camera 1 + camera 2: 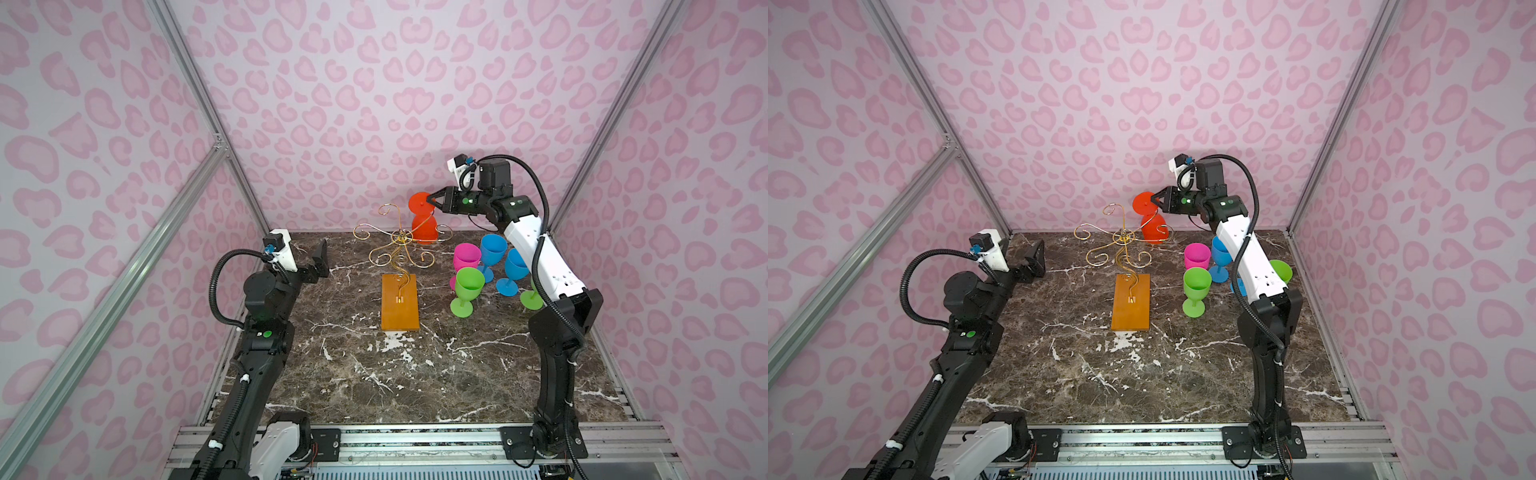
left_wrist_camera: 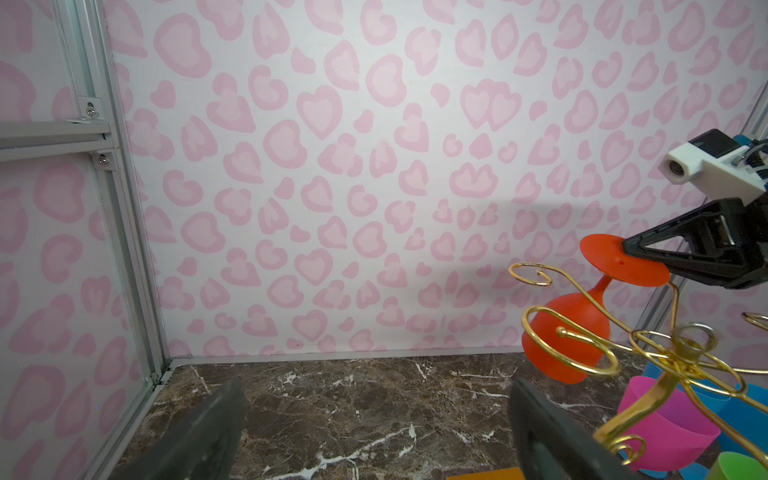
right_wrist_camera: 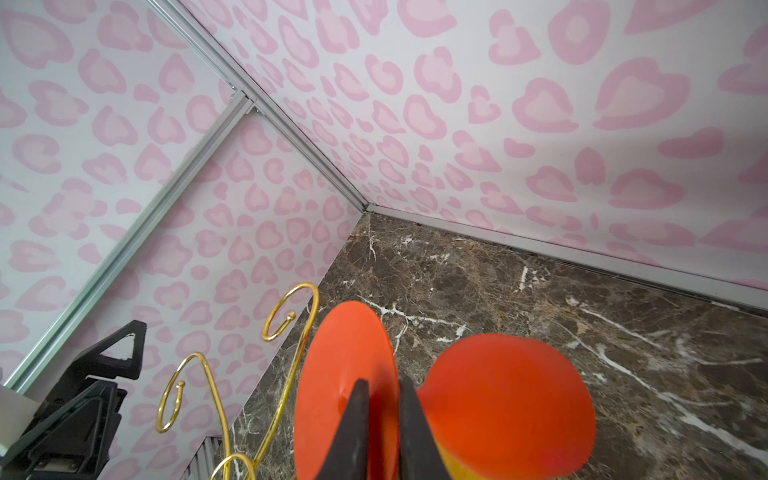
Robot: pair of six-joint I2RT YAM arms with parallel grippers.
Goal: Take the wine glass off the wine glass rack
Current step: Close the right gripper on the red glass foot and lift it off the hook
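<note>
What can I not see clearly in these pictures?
Second green glass: in a top view the right arm hides all but its foot.
Left gripper: blurred and cut off at the edge, left wrist view.
Whether the wine glass touches the wine glass rack: wire too thin in both top views; right gripper covers the stem in its wrist view.

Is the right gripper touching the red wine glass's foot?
Touching. In the right wrist view the right gripper's right finger is against the foot disc of the red wine glass, no gap visible on that side.
</note>
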